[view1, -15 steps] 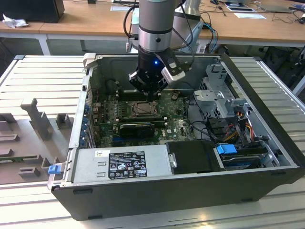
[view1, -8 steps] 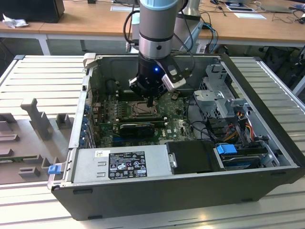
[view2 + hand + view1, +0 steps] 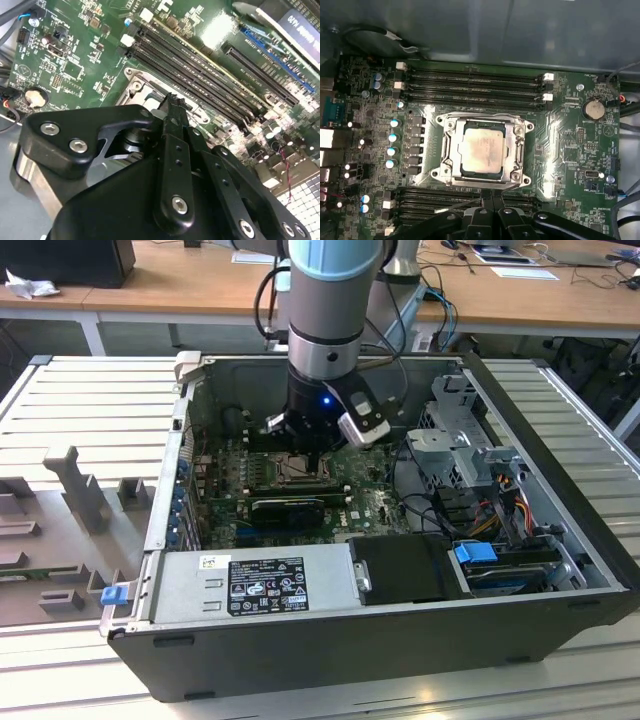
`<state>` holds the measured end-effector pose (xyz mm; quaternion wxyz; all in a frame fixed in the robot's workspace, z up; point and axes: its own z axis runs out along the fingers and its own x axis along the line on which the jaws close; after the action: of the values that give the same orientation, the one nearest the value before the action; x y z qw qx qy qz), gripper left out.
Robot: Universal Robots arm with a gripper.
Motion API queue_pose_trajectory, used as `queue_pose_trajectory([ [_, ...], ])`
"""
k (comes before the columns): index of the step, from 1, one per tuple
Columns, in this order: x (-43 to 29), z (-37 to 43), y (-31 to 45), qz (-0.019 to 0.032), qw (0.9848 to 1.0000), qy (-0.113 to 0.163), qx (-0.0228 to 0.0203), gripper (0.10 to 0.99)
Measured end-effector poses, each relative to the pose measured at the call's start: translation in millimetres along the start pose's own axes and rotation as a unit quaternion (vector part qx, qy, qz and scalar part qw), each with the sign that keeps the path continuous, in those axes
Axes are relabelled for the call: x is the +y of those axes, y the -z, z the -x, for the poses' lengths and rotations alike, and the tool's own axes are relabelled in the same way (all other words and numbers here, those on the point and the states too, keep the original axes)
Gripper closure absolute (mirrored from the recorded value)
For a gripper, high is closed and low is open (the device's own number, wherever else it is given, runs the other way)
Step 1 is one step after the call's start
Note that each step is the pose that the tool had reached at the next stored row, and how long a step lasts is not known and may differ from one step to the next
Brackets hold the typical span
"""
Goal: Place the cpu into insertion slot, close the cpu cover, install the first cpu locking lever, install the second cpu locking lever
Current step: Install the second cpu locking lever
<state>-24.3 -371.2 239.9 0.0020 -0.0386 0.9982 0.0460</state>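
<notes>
Inside the open dark grey computer case [image 3: 560, 490]: the black gripper [image 3: 300, 452] on the grey robot arm [image 3: 330, 310], poised just above the green motherboard [image 3: 570, 130], fingers [image 3: 172, 117] drawn together and empty, tips at the edge of the socket. Seated in the square, dark-rimmed insertion slot [image 3: 481, 186]: the small pale silver-beige cpu [image 3: 481, 151], flat and square. Folded down around the chip: the thin dull-silver cpu cover [image 3: 447, 150]. Flanking the socket on two sides: long black memory slots [image 3: 470, 80]. Nearby, in the exterior view: a silver power supply [image 3: 250, 580].
</notes>
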Motion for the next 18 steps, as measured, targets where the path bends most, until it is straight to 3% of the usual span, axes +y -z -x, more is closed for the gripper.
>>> queue_pose_trajectory([
  [2,-2.5,-2.8,-1.2,0.002,1.0,0.002,0.0001,0.98],
  [8,-3.6,-24.5,-3.7,0.0036,1.0,0.006,0.0005,0.98],
  [13,-4.6,-25.6,-14.6,0.0043,0.9999,0.009,0.0007,0.98],
  [16,-4.9,-28.1,-19.5,0.0085,0.9998,0.016,0.001,0.98],
  [18,-5.6,-30.4,-20.4,0.0144,0.9997,0.018,0.0006,0.98],
])
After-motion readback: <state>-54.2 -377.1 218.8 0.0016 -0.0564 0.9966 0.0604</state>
